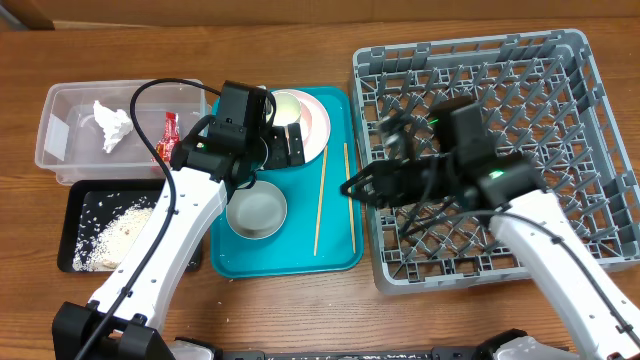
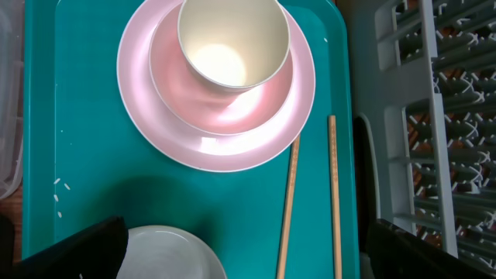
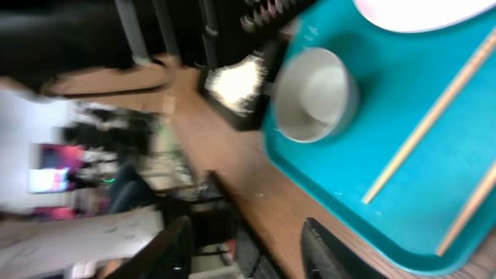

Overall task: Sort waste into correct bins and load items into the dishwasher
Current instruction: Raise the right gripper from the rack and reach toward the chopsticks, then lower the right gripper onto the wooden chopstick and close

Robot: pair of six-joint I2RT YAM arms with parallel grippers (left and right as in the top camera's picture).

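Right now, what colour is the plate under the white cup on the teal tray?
Pale pink. The plate shows best in the left wrist view.

A robot lab staged as a dishwashing station: a brown wooden tabletop (image 1: 300,40) bears a teal rectangular plastic tray (image 1: 340,220), a grey pegged plastic dish rack (image 1: 600,120) beside it, white robot arms (image 1: 175,230) flanking it.
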